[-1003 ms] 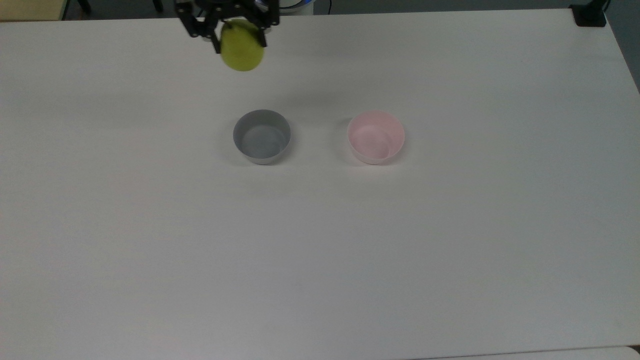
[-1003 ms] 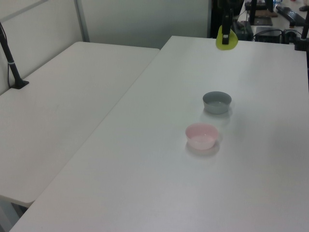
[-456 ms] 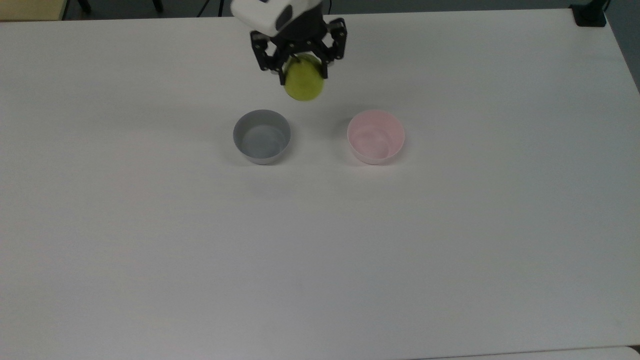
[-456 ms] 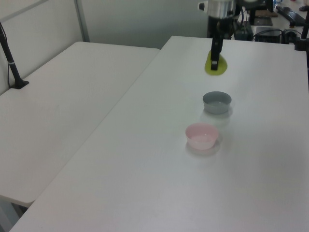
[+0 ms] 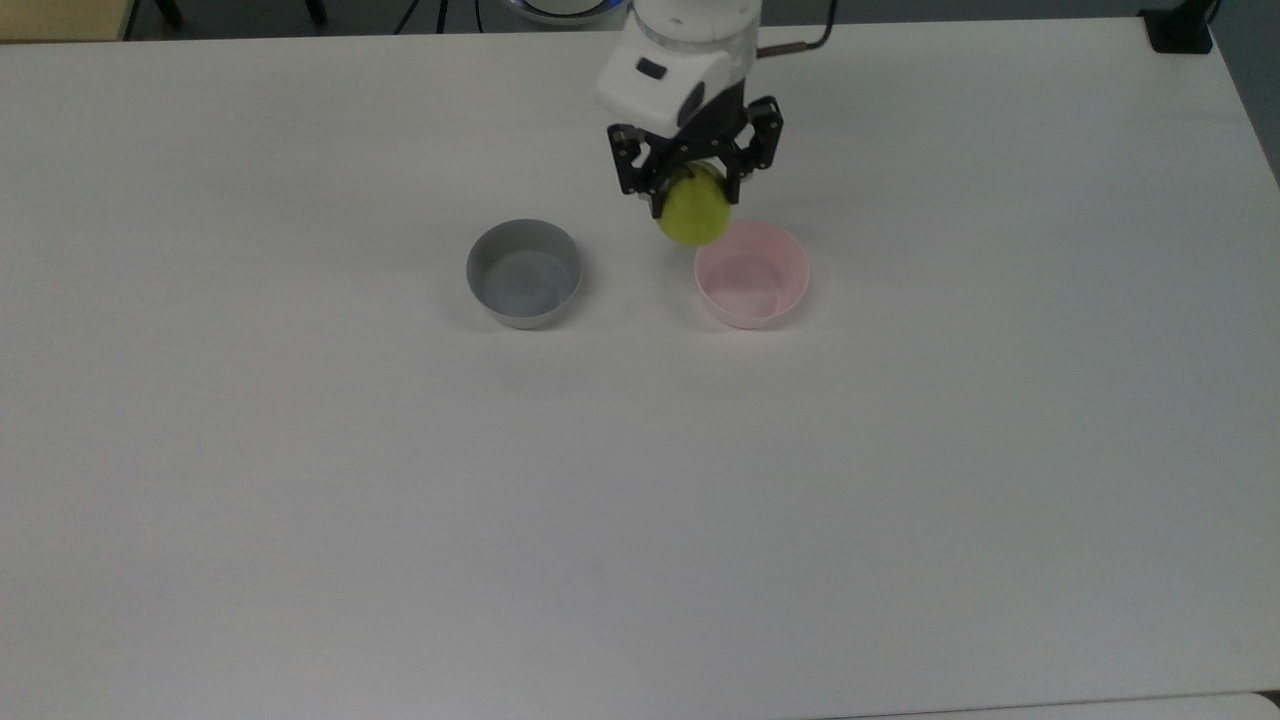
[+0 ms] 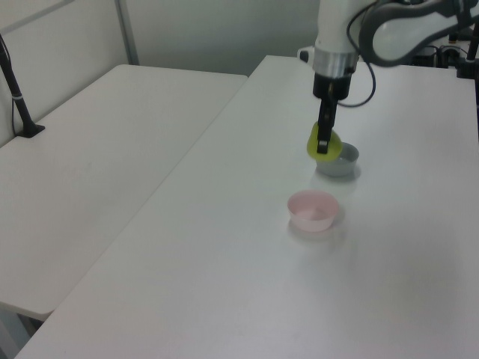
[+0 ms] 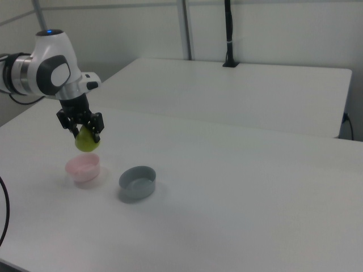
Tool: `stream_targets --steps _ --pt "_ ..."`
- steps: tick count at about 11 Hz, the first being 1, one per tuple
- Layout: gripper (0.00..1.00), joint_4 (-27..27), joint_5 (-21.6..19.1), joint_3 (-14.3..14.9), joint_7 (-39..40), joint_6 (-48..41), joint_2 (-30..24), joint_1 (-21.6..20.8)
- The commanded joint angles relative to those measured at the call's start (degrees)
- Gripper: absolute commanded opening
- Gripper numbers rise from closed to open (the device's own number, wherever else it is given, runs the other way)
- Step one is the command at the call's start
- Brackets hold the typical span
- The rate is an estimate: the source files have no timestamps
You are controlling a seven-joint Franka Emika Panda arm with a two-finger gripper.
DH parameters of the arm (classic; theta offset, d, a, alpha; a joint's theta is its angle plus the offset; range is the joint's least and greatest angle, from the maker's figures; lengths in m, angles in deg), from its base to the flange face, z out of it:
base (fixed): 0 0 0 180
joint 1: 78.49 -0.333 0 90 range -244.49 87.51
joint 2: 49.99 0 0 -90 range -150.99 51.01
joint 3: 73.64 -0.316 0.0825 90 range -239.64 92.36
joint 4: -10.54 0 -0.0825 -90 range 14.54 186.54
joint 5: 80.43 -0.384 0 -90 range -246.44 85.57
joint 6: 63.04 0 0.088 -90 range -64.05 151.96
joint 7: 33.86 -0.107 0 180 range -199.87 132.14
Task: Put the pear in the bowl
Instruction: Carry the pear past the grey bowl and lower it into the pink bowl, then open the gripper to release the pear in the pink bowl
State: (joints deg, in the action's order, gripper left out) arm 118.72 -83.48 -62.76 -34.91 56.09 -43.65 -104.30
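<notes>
My gripper [image 5: 692, 200] [image 6: 323, 143] [image 7: 84, 133] is shut on the yellow-green pear [image 5: 692, 216] [image 6: 322, 146] [image 7: 87, 141], which hangs in the air. In the top view the pear overlaps the upper left rim of the pale pink bowl [image 5: 752, 274]. The right view shows the pear just above the pink bowl [image 7: 83, 168]. The left view has the pink bowl [image 6: 313, 210] standing nearer the camera than the pear.
A grey bowl [image 5: 524, 273] [image 6: 338, 160] [image 7: 137, 181] of the same size stands beside the pink one, at the top view's left. The white table [image 5: 640, 500] spreads wide around both bowls. A second white table [image 6: 82, 172] adjoins it.
The arm has carried the pear from the far edge of the table toward the top view's right and nearer, and lower, to the pink bowl's rim.
</notes>
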Motion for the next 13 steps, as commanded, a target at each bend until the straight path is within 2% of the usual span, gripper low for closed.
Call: stream_targets --steps 1,4,11,12,13 --pt "0.00 1.8 0.4 -1.3 -3.2 6.8 3.8 -0.8" --pt "0.00 1.7 0.6 -3.8 -5.5 11.5 7.1 -0.8" --pt "0.00 1.7 1.1 -5.3 -6.3 11.6 10.3 -1.5" --pt "0.02 1.7 1.1 -5.3 -6.3 11.6 10.7 -1.5" --pt "0.10 1.7 1.1 -5.3 -6.2 11.6 10.8 -1.5"
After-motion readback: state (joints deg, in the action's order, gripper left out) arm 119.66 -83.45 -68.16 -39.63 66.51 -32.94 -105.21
